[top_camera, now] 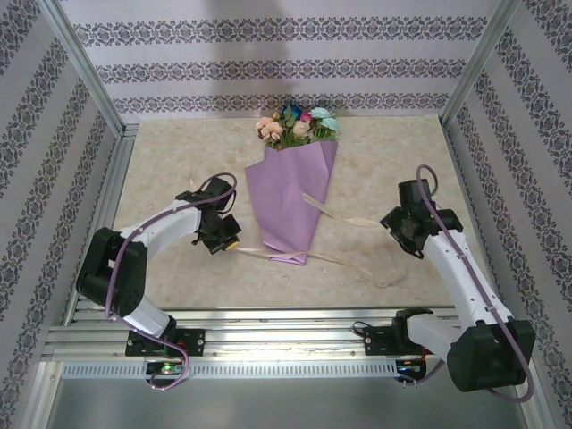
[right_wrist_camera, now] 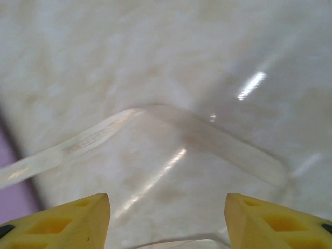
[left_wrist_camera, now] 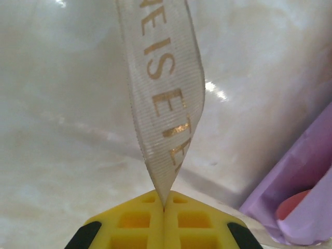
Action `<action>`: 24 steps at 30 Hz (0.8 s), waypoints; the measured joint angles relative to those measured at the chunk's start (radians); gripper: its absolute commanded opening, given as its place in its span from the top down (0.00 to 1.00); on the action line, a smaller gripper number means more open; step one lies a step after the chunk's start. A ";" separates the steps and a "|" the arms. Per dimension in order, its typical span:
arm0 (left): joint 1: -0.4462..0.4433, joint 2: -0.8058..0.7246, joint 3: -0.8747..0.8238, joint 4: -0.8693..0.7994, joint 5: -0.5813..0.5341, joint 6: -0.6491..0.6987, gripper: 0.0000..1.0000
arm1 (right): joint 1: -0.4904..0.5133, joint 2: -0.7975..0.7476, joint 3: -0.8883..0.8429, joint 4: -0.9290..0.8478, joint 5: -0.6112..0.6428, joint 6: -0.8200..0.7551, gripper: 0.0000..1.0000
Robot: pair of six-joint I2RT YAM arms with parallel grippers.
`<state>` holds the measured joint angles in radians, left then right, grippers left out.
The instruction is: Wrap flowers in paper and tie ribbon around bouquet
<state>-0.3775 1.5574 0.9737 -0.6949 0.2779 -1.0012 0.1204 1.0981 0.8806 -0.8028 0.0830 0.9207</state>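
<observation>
Top external view first: on the left, the left claw [top_camera: 231,241] sits low beside the narrow end of the bouquet [top_camera: 290,201], and the left wrist view shows why. Its yellow fingers [left_wrist_camera: 135,223] are pressed flat together on one end of the ribbon [left_wrist_camera: 166,93], which rises from them as a taut cream strip with gold lettering. That looks to me like an anchor, holding one end so the rest can be worked around the stems.

In the middle, the paper [top_camera: 295,179] is already folded into a lilac cone lying on the worktop [top_camera: 179,170], with the flowers [top_camera: 299,123] poking out of the wide far end. The ribbon crosses the cone and trails off slack to the right, ending in a loose loop near the front edge, so I'd say the tying is not yet done.

On the right, the right claw [top_camera: 393,223] hovers over that slack stretch. From its wrist view the claw [right_wrist_camera: 166,218] is spread wide with nothing between the fingers, and the ribbon lies flat below it.

The worktop is glossy, pale marble-patterned and throws glare. Striped floral wallpaper [top_camera: 268,63] covers three sides, held in an aluminium frame [top_camera: 85,71].
</observation>
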 measured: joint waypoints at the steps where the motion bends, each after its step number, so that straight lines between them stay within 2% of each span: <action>1: 0.000 -0.021 -0.026 0.000 -0.001 -0.003 1.00 | 0.034 0.025 0.001 0.045 -0.042 -0.018 0.38; 3: 0.000 -0.051 -0.067 0.000 0.002 -0.014 1.00 | 0.110 0.109 0.003 0.149 -0.147 -0.042 0.38; 7: 0.000 -0.070 -0.116 -0.001 -0.003 -0.032 1.00 | 0.264 0.393 0.041 0.351 -0.375 -0.057 0.36; 10: 0.003 -0.070 -0.117 0.002 -0.011 -0.034 1.00 | 0.331 0.532 0.050 0.446 -0.481 -0.052 0.35; 16: 0.035 -0.036 -0.117 0.008 -0.021 -0.034 1.00 | 0.340 0.650 0.050 0.574 -0.587 -0.026 0.35; 20: 0.041 0.003 -0.099 0.014 -0.021 -0.033 1.00 | 0.331 0.669 0.040 0.629 -0.635 0.024 0.37; 24: 0.042 0.047 -0.064 0.029 -0.020 -0.032 1.00 | 0.327 0.683 0.039 0.638 -0.650 0.063 0.49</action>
<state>-0.3351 1.6039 0.9096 -0.6655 0.2577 -1.0332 0.4473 1.7809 0.9199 -0.1650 -0.5671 0.9833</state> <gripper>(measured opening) 0.046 0.567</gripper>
